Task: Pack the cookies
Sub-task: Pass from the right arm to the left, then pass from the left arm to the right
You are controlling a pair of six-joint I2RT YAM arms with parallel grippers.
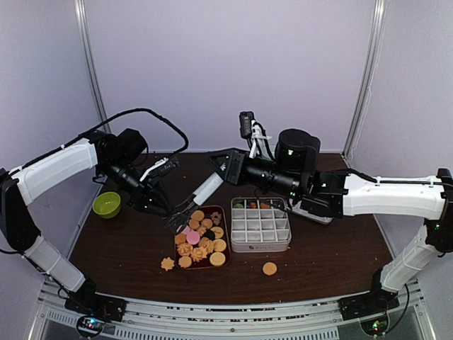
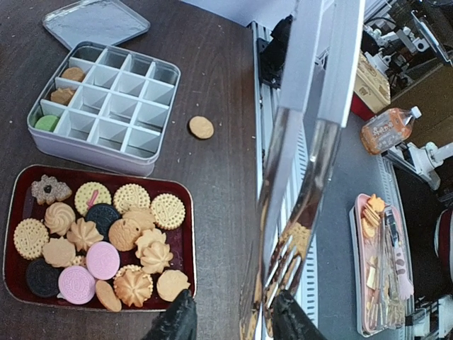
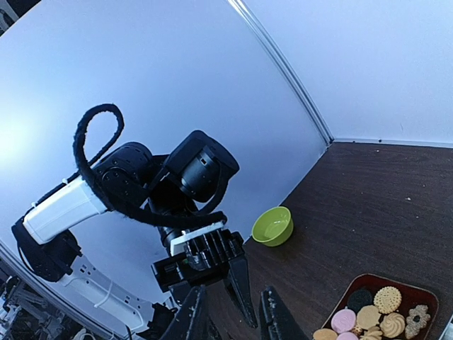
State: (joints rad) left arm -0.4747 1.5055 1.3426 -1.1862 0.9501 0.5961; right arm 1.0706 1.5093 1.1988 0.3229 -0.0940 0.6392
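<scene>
The cookies point(image 1: 202, 237) fill a dark red tray point(image 1: 177, 249), also seen in the left wrist view point(image 2: 106, 241). A grey compartment tin point(image 1: 260, 225) to its right holds three cookies point(image 2: 64, 92) in edge cells. Loose cookies lie by the tray's front point(image 1: 270, 268) left corner and in front of the tin. Metal tongs point(image 1: 202, 195) hang slanted above the tray's far left corner. Their handle end runs into my right gripper point(image 1: 225, 168). Their toothed tips point(image 2: 297, 248) lie between the spread fingers of my left gripper point(image 2: 233, 319), close to one finger. The right wrist view does not show the tongs.
A green bowl point(image 1: 107, 204) stands at the table's left edge. The tin's lid point(image 2: 95, 21) lies to the right of the tin. The table's front rail point(image 1: 212, 312) runs below the tray. Off the table are a pink tray point(image 2: 382, 262) and a bottle point(image 2: 386, 131).
</scene>
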